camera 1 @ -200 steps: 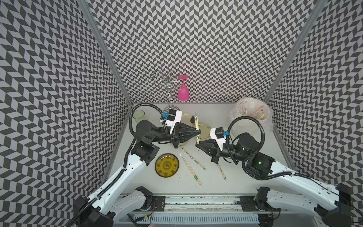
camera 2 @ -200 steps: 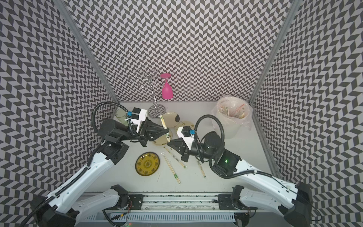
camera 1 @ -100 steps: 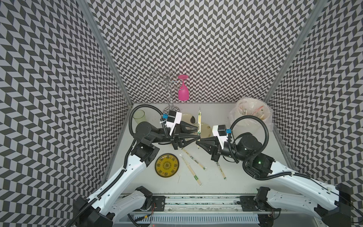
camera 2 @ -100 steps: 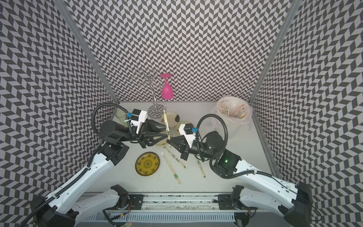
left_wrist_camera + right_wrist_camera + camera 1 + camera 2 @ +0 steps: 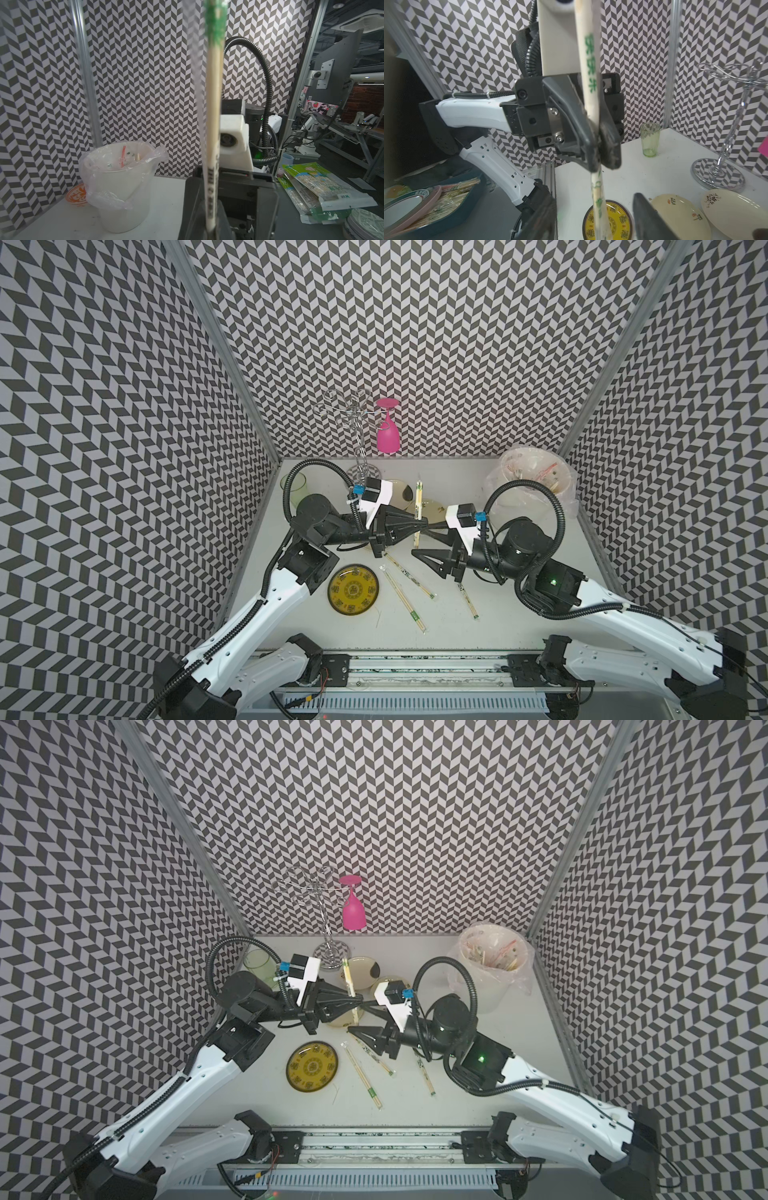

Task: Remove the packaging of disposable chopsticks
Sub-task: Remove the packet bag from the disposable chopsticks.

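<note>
Remote view: my left fingers [image 5: 609, 143] pinch the wrapped chopsticks [image 5: 588, 87] near their lower end, upright above the counter [image 5: 654, 172]. My right fingers [image 5: 648, 218] stand spread either side of the tip. With so short a hold, tugging the clear sleeve [image 5: 196, 83] could drag the sticks loose too.

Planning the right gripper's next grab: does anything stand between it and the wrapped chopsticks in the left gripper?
Nothing visible. The right gripper is open, fingers either side of the wrapped chopsticks that the left gripper clamps.
</note>
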